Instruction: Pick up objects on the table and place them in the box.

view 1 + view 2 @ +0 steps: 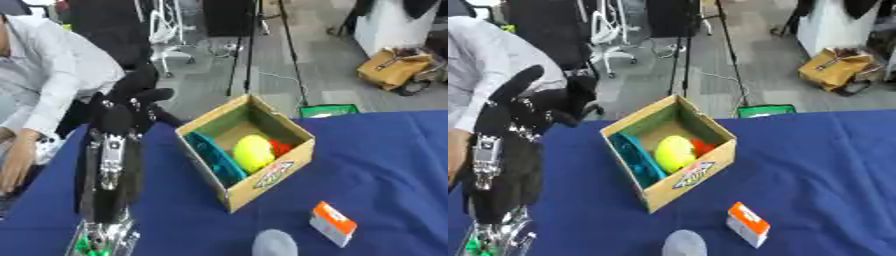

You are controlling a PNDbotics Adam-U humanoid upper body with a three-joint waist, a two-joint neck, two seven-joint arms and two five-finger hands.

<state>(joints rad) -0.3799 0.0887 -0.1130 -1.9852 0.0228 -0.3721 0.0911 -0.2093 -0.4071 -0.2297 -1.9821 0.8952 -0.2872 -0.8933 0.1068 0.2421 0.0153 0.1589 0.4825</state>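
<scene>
An open cardboard box (262, 177) stands on the blue table a little left of centre. Inside it lie a teal object (213, 157), a yellow rounded object (253, 152) and something red (280, 147). A small orange and white carton (332, 223) lies on the cloth in front of the box, to its right. At the bottom edge sits a grey rounded thing (274, 243). My left hand (131, 102) is raised well left of the box, fingers spread and relaxed, holding nothing. My right hand does not show.
The blue cloth (385, 165) runs bare to the right of the box. Beyond the far table edge are a green crate (330, 110), tripod legs, a chair and a brown bag (392, 67) on the floor.
</scene>
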